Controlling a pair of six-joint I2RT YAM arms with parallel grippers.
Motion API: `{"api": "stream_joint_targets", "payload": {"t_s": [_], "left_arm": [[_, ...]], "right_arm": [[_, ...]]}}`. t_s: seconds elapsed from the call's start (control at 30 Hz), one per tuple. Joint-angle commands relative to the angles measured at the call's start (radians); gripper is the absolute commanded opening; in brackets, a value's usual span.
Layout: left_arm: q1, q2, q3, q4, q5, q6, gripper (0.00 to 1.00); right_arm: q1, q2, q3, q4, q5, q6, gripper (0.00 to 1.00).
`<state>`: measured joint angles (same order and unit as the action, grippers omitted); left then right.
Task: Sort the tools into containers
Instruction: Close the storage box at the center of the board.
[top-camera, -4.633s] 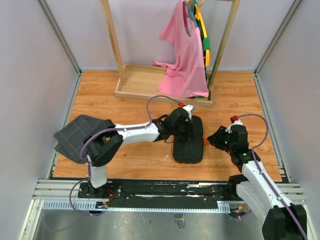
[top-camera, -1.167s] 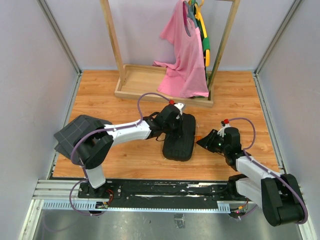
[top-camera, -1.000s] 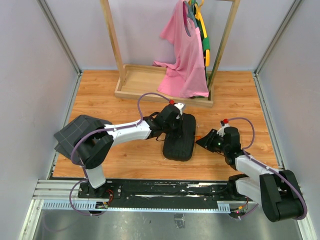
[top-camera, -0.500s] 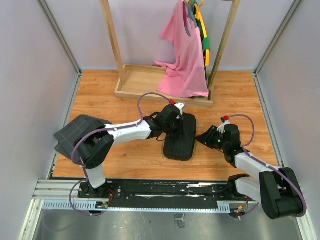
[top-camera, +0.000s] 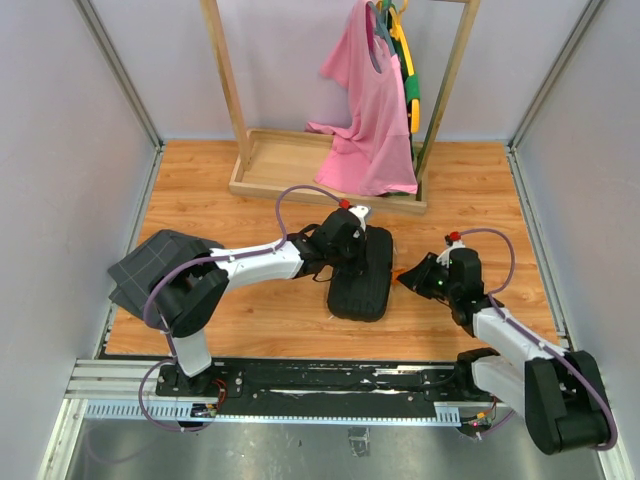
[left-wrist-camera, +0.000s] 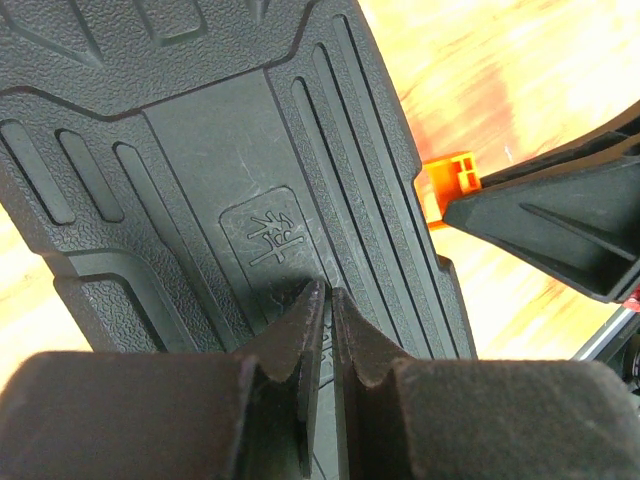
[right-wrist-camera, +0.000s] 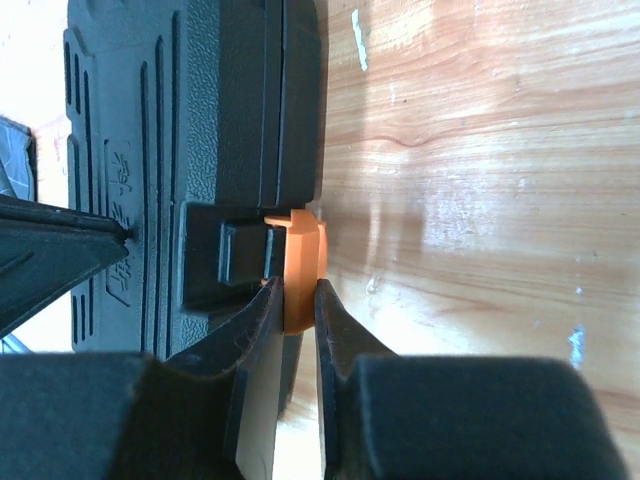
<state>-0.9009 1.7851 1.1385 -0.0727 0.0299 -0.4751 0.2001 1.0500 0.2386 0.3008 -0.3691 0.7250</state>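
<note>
Around the orange latch, right gripper

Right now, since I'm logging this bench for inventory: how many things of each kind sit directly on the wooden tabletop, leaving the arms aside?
Black tool case: 1
Dark grey grid fabric: 1
Wooden clothes rack: 1
Total: 3

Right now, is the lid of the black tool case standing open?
No, in the right wrist view the tool case is shut, its two halves lying together, with the orange latch at their edge.
</note>
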Motion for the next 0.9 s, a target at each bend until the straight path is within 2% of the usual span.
{"api": "stream_joint_targets", "payload": {"t_s": [0.0, 0.2, 0.5, 0.87], "left_arm": [[-0.012, 0.088, -0.043, -0.131, -0.008, 0.016, 0.14], [-0.014, 0.092, -0.039, -0.129, -0.004, 0.015, 0.14], [-0.025, 0.103, -0.026, -0.131, 0.001, 0.016, 0.13], [-0.035, 0.112, -0.017, -0.131, 0.004, 0.013, 0.13]], "right_arm": [[0.004, -0.101, 0.054, -0.128, 0.063, -0.080, 0.11], [0.006, -0.165, 0.084, -0.191, 0.045, -0.115, 0.09], [0.010, -0.135, 0.085, -0.089, -0.057, -0.115, 0.14], [0.015, -0.138, 0.085, -0.040, -0.075, -0.094, 0.19]]}}
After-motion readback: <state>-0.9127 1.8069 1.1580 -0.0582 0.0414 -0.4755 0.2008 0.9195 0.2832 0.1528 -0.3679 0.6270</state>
